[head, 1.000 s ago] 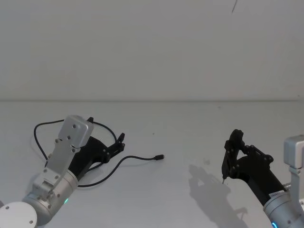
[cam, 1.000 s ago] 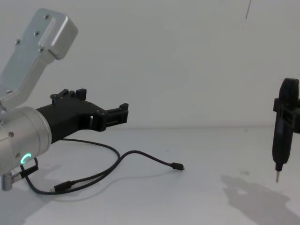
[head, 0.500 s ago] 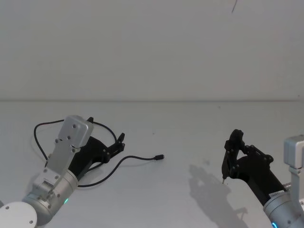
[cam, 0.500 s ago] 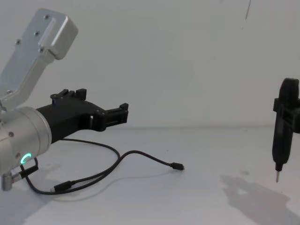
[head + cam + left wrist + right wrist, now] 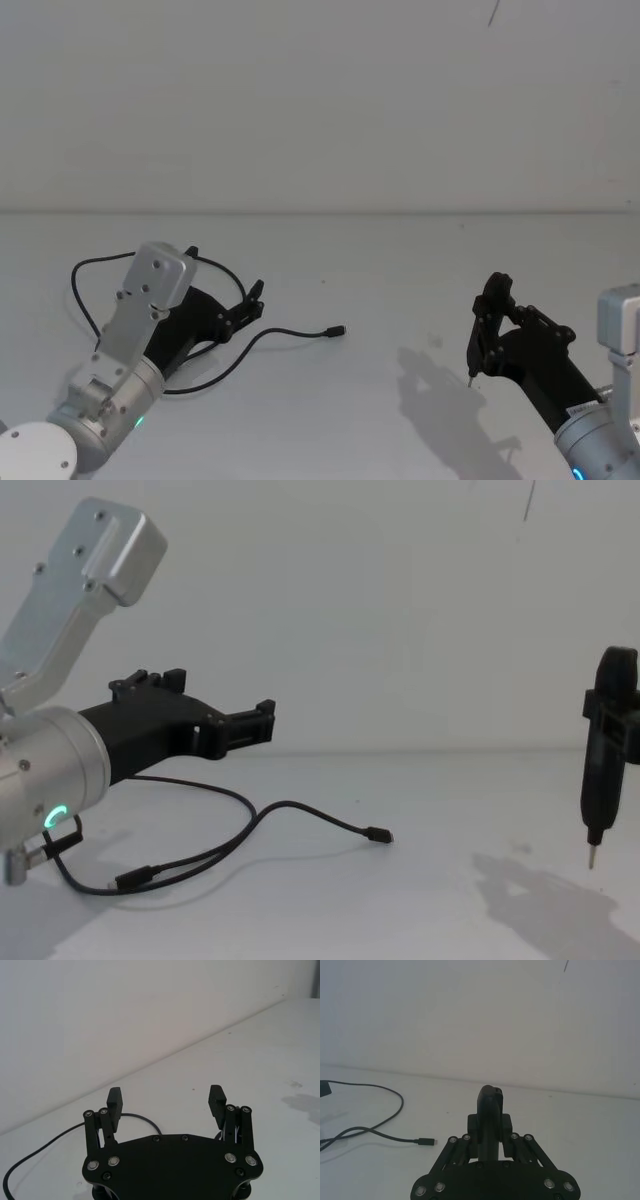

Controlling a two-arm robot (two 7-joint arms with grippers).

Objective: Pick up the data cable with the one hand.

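- Head view: the cable (image 5: 290, 332) lies in loose curves on the table's (image 5: 400, 260) left side. The left gripper (image 5: 252, 298) hovers above it, and the right gripper (image 5: 491, 300) is well apart.
- Left wrist view: left jaws spread wide, holding nothing.
- Right wrist view: right jaws closed on a black screwdriver.
- Chest view: cable flat on the table beneath the left gripper.

Silver left arm (image 5: 60, 770), teal ring light (image 5: 52, 818), black screw-studded claw (image 5: 165, 1095).

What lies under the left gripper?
Curves of the data cable lie on the table under the open left gripper, which hangs above them. The arm covers the cord's stretch nearer the robot.
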